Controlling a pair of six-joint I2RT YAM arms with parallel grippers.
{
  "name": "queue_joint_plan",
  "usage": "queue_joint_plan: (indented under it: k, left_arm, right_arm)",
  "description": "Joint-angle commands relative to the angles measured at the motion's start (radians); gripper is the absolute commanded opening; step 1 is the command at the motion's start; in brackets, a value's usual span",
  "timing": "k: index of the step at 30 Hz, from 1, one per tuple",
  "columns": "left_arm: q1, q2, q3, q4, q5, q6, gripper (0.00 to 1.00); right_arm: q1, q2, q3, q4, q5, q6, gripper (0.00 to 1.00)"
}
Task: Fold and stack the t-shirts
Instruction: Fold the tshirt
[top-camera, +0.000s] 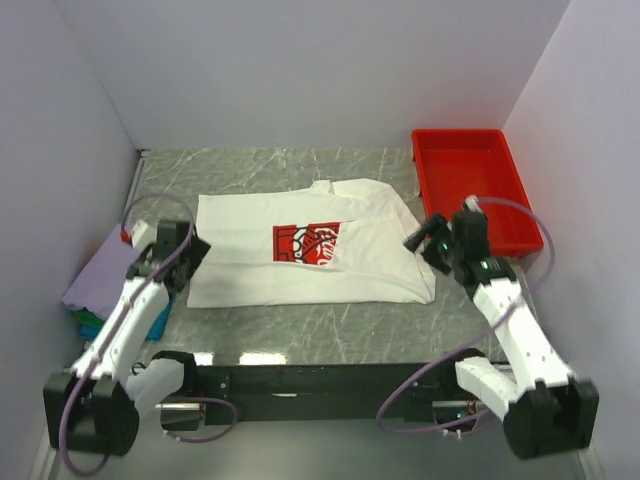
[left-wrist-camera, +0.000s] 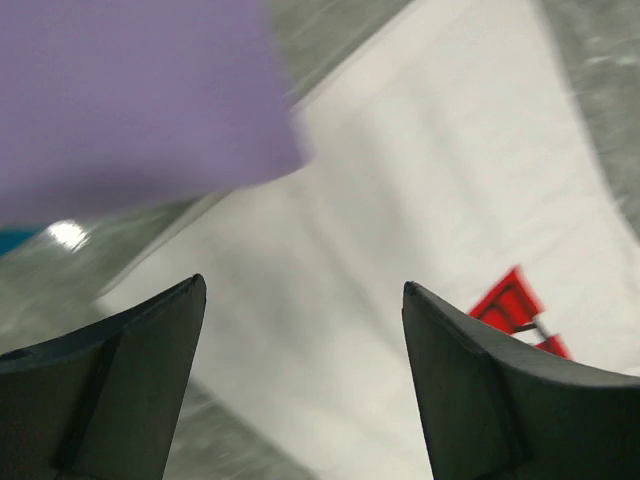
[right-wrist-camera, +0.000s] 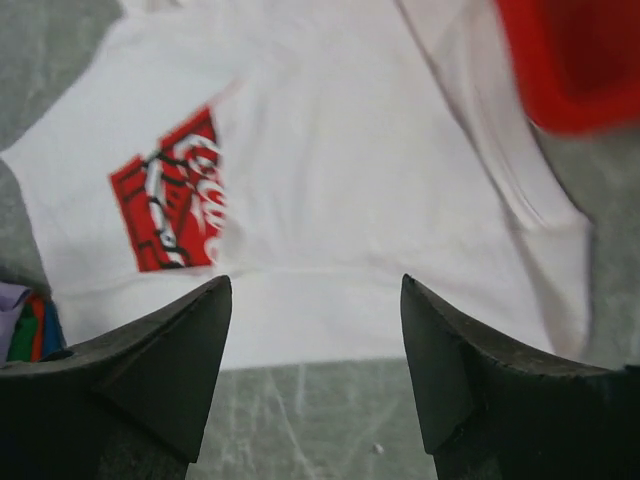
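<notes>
The white t-shirt with the red chest print lies partly folded in the middle of the table; it also shows in the left wrist view and the right wrist view. A folded lavender shirt tops a stack at the left edge, with blue and green cloth under it. My left gripper is open and empty by the shirt's left edge. My right gripper is open and empty by the shirt's right edge.
A red plastic tray stands at the back right, just behind my right arm. The table is grey marble. Pale walls close in on the left, back and right.
</notes>
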Motion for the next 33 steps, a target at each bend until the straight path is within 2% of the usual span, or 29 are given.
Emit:
queue_joint_plan:
  k: [1,2,3,4,6,8,9,11,12,14,18,26,29,33]
  left_arm:
    - [0.004,0.19,0.232,0.117,0.041,0.107,0.85]
    - [0.004,0.248,0.288,0.091,0.026,0.112,0.85]
    - [0.004,0.355,0.342,0.077,0.017,0.124,0.84]
    - [0.006,0.403,0.438,0.067,0.001,0.13,0.84]
    - [0.007,0.519,0.52,0.06,-0.009,0.152,0.81]
    - [0.013,0.595,0.627,0.056,-0.029,0.166,0.79]
    - [0.023,0.635,0.663,0.036,-0.037,0.17,0.78]
    - [0.035,0.744,0.762,0.02,-0.026,0.18,0.77]
    - [0.046,0.803,0.79,0.005,-0.022,0.181,0.77]
    - [0.058,0.854,0.864,0.0,-0.01,0.184,0.77]
    - [0.076,0.958,0.97,-0.03,-0.005,0.207,0.77]
    - [0.101,1.118,1.082,-0.033,0.01,0.223,0.76]
    - [0.101,1.164,1.1,-0.016,0.017,0.232,0.73]
    - [0.101,1.225,1.132,0.0,0.02,0.232,0.68]
  right_arm:
    - [0.124,0.216,0.254,0.102,0.15,-0.059,0.74]
    - [0.135,0.284,0.316,0.102,0.16,-0.072,0.73]
    - [0.152,0.421,0.438,0.102,0.168,-0.105,0.72]
    - [0.154,0.485,0.5,0.103,0.18,-0.123,0.67]
    - [0.154,0.656,0.68,0.094,0.189,-0.17,0.61]
    - [0.154,0.76,0.79,0.093,0.204,-0.206,0.57]
    - [0.154,0.809,0.9,0.085,0.207,-0.24,0.56]
    - [0.151,0.956,1.02,0.035,0.237,-0.266,0.5]
    - [0.149,1.046,1.137,-0.002,0.234,-0.29,0.48]
    - [0.144,1.128,1.242,-0.021,0.212,-0.319,0.44]
    - [0.138,1.33,1.518,-0.108,0.179,-0.364,0.43]
    - [0.123,1.472,1.611,-0.059,0.108,-0.393,0.43]
    - [0.105,1.504,1.608,-0.032,0.042,-0.369,0.43]
    - [0.1,1.515,1.57,0.007,0.026,-0.353,0.42]
